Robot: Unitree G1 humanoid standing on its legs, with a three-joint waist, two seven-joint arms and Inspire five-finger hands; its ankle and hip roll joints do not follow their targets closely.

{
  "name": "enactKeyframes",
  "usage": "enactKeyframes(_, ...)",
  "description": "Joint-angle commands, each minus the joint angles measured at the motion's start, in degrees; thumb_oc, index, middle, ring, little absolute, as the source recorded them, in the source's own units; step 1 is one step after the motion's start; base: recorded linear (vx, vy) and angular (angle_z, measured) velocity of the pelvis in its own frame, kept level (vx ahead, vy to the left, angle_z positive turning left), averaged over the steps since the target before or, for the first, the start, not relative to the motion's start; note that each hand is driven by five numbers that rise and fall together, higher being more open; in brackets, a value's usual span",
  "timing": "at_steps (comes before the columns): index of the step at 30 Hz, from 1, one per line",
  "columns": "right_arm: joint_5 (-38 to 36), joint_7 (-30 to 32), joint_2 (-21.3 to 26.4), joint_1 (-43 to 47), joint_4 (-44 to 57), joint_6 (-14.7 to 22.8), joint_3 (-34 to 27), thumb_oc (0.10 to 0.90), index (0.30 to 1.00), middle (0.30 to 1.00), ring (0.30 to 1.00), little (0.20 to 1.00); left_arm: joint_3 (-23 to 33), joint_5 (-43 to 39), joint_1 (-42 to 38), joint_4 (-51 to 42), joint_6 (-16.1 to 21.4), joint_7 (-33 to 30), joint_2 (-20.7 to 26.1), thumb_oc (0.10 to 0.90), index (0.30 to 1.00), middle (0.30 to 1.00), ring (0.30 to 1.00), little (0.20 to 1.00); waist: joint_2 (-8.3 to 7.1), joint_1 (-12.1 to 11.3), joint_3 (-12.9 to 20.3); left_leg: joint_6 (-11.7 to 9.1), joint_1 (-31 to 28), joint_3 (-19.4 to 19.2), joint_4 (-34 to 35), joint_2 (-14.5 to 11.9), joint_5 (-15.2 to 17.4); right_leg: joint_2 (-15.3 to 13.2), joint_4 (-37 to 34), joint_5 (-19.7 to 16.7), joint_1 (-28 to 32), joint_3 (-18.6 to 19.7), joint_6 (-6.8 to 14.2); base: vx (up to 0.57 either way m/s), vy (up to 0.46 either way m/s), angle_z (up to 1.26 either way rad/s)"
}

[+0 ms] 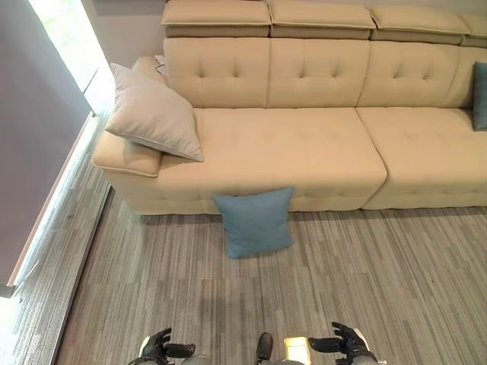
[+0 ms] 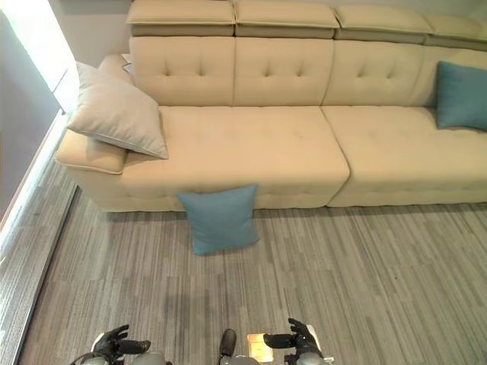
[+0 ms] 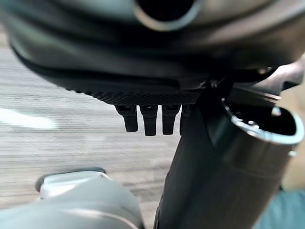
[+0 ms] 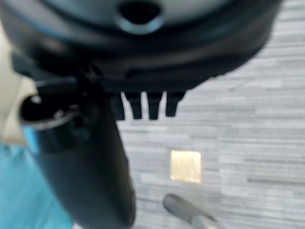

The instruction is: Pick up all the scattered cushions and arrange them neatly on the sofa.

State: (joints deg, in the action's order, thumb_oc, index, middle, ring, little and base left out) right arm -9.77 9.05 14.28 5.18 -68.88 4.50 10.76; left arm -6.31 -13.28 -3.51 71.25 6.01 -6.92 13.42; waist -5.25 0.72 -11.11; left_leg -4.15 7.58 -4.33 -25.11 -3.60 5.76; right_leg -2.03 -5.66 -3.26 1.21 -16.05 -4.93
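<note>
A blue cushion [image 1: 254, 221] is seen on the floor [image 1: 365, 281], propped against the front of the sofa [image 1: 289, 144], so it is judged to be the piece left to pick up. A beige cushion [image 1: 152, 114] is leaned on the sofa's left armrest, and a second blue cushion [image 2: 461, 94] is set against the backrest at the far right. The left robot hand [image 1: 156, 347] and the right robot hand [image 1: 346, 342] are held low and near, well apart from the floor cushion, fingers relaxed and empty, seemingly readied for an approach.
</note>
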Motion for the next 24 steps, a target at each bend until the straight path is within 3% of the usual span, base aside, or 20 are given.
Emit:
enactKeyframes(1,-0.74,1.09,2.12,-1.27,-0.09,1.15,0.53,0.800,0.900,0.900,0.900,0.900,-2.98,1.55,-0.69,0.96,0.22,-0.69,-0.54,0.800,0.900,0.900,0.900,0.900,-0.10,-1.04,-1.08,2.43,1.96,-0.33,11.96,4.09,-1.73,-0.86,2.37,5.38,2.02,2.96,8.10,0.24,0.017,0.07)
enactKeyframes(5,-0.46,1.54,2.08,-1.07,-0.49,1.12,0.91,0.800,0.900,0.900,0.900,0.900,-2.77,1.53,-0.32,1.14,0.35,-0.86,-0.26,0.800,0.900,0.900,0.900,0.900,0.62,-2.70,-1.23,1.69,5.82,2.12,18.27,4.82,-7.62,1.45,1.54,6.93,4.49,4.84,7.87,0.20,0.023,-0.06)
enactKeyframes(8,-0.06,1.57,1.70,-1.54,-0.73,0.93,0.93,0.800,0.900,0.900,0.900,0.900,-1.78,1.06,0.71,1.93,-0.01,-0.72,-0.20,0.800,0.900,0.900,0.900,0.900,0.87,-3.05,-0.38,2.20,4.26,2.87,21.75,4.75,-8.82,2.36,2.02,8.45,5.75,6.13,7.77,0.26,0.094,-0.40)
enactKeyframes(12,0.80,1.17,0.85,-1.79,-0.53,0.82,1.26,0.800,0.900,0.900,0.900,0.900,-0.68,1.17,1.86,2.40,-0.12,-0.54,0.26,0.800,0.900,0.900,0.900,0.900,0.07,-3.70,1.22,3.41,1.92,1.80,22.53,5.37,-7.59,0.91,6.01,9.49,5.58,6.91,8.87,0.26,0.156,-0.50)
enactKeyframes(13,1.26,0.91,0.51,-1.51,-0.25,0.72,1.34,0.800,0.900,0.900,0.900,0.900,-0.36,0.98,1.82,2.12,-0.16,-0.52,0.49,0.800,0.900,0.900,0.900,0.900,0.03,-4.50,1.62,4.26,0.17,0.41,22.89,5.47,-6.32,-0.64,10.77,9.21,4.23,5.81,10.70,0.18,0.147,-0.37)
enactKeyframes(14,1.49,0.87,0.39,-1.18,0.00,0.65,1.53,0.800,0.900,0.900,0.900,0.900,-0.36,0.83,1.63,1.92,-0.23,-0.59,0.67,0.800,0.900,0.900,0.900,0.900,0.14,-4.51,1.43,4.87,-0.84,-0.01,22.83,5.50,-5.65,-1.68,15.08,7.98,2.21,5.34,11.83,0.17,0.146,-0.48)
enactKeyframes(15,1.49,0.87,0.39,-1.18,0.00,0.65,1.53,0.800,0.900,0.900,0.900,0.900,-0.36,0.83,1.63,1.92,-0.23,-0.59,0.67,0.800,0.900,0.900,0.900,0.900,0.14,-4.52,1.44,4.87,-0.83,-0.02,22.83,5.50,-5.64,-1.68,15.10,7.98,2.19,5.35,11.83,0.11,0.093,-0.50)
enactKeyframes(17,1.91,0.72,0.45,-0.48,0.64,0.48,1.77,0.800,0.900,0.900,0.900,0.900,-0.33,0.68,1.32,1.26,-0.24,-0.66,1.03,0.800,0.900,0.900,0.900,0.900,0.83,-3.99,0.56,6.23,-2.96,-0.24,22.68,5.56,-4.41,-3.41,23.00,4.54,-1.79,5.03,13.81,0.11,0.109,-0.31)
enactKeyframes(19,1.85,0.64,0.38,-0.08,1.49,0.53,1.83,0.800,0.900,0.900,0.900,0.900,-0.66,0.50,0.83,0.69,-0.05,-0.65,1.30,0.800,0.900,0.900,0.900,0.900,1.88,-3.21,-0.40,7.19,-4.12,0.12,22.27,5.33,-3.42,-4.32,29.17,2.38,-5.00,5.24,14.21,0.17,0.118,0.01)
enactKeyframes(22,2.05,0.64,0.44,0.31,2.01,0.43,1.84,0.800,0.900,0.900,0.900,0.900,-0.90,0.51,0.38,0.33,0.10,-0.55,1.29,0.800,0.900,0.900,0.900,0.900,2.87,-2.67,-0.58,7.38,-6.88,1.32,22.42,5.34,-1.36,-6.82,24.90,4.04,-7.19,4.01,12.32,0.24,-0.005,0.06)
enactKeyframes(24,2.02,0.58,0.58,0.53,2.10,0.28,1.84,0.800,0.900,0.900,0.900,0.900,-1.06,0.66,0.17,0.57,0.19,-0.70,1.30,0.800,0.900,0.900,0.900,0.900,2.82,-2.04,-0.73,7.10,-7.83,2.21,22.54,5.42,-0.69,-6.97,20.61,4.15,-8.14,5.10,12.10,0.17,-0.066,0.01)
